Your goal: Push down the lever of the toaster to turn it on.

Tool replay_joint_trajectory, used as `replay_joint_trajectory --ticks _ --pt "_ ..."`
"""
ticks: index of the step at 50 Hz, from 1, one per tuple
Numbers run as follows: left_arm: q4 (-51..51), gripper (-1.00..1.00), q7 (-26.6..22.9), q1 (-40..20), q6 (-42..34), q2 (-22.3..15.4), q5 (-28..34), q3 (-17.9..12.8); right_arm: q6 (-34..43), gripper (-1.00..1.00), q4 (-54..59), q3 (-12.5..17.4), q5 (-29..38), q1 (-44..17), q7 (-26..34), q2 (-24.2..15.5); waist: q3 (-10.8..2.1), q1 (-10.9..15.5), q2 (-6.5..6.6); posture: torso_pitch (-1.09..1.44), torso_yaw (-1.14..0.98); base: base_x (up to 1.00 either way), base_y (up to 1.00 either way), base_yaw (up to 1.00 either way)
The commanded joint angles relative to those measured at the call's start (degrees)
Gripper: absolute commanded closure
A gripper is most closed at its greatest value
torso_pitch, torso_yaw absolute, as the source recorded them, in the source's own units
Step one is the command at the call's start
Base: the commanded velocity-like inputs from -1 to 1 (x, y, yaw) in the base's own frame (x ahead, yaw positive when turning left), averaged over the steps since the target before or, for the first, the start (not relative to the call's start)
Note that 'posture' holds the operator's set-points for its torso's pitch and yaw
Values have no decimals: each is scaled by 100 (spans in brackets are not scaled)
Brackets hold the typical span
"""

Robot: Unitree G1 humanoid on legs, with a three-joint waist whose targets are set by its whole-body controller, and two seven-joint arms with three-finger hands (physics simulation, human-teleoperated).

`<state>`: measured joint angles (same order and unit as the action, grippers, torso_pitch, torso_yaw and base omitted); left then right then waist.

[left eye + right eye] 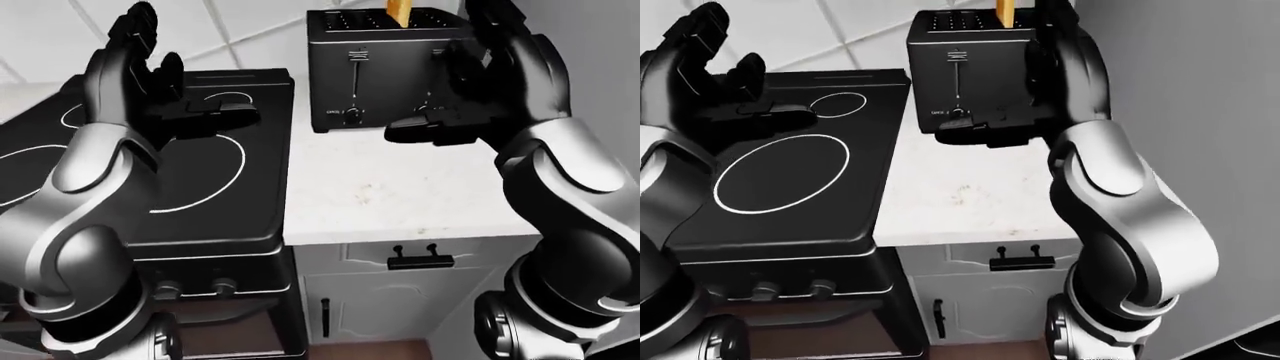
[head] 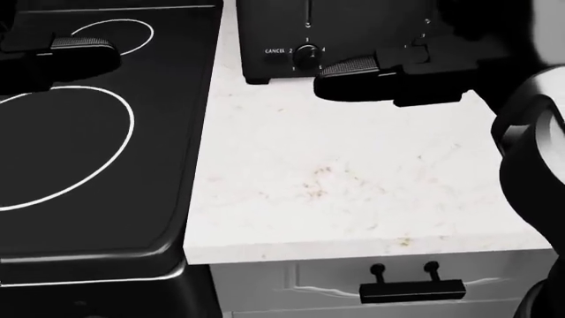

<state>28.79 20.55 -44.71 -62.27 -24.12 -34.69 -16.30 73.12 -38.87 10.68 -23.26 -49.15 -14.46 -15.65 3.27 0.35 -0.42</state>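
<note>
1. The black box-shaped toaster (image 1: 385,71) stands on the speckled white stone countertop (image 2: 353,185), near the top of the left-eye view and just right of the black glass cooktop (image 1: 200,172). A slice of golden toast (image 1: 398,10) stands upright in one of its top slots.
2. The toaster's left slider lever (image 1: 357,57) sits high in its vertical track, in the raised position. Below it is a round dial (image 2: 307,56) with the printed word CANCEL beside it. A second lever track on the right half of the toaster face is mostly hidden by the hand.
3. The right hand (image 1: 470,82) is raised against the right half of the toaster face, fingers spread wide and holding nothing. One dark finger (image 2: 358,68) lies level across the toaster's lower edge, just right of the dial. Whether any finger touches the hidden right lever cannot be told.
4. The left hand (image 1: 150,82) hangs above the cooktop, well apart from the toaster, fingers wide and empty.
5. A white cabinet drawer with a black bar handle (image 2: 412,289) lies beneath the countertop edge.
</note>
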Motion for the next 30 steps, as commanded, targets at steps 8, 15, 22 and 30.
replay_joint_trajectory --ticks 8,15,22,30 --pt "121 -100 35 -216 269 -68 -8 -27 -225 -100 -72 92 63 -170 -22 -77 -92 -20 -141 0 0 20 0 0" --pt "118 -100 60 -217 289 -88 -38 -39 -256 -100 -82 94 52 -171 -28 -73 -43 -104 279 0 0 0 0 0" --pt "119 -100 88 -241 295 -97 -99 -54 -186 -100 -107 94 42 -213 -60 -80 -136 -59 87 0 0 0 0 0" --pt "108 -100 130 -271 240 -125 -213 -81 -144 -100 -124 97 45 -221 -60 -82 -326 -27 71 -7 0 0 0 0"
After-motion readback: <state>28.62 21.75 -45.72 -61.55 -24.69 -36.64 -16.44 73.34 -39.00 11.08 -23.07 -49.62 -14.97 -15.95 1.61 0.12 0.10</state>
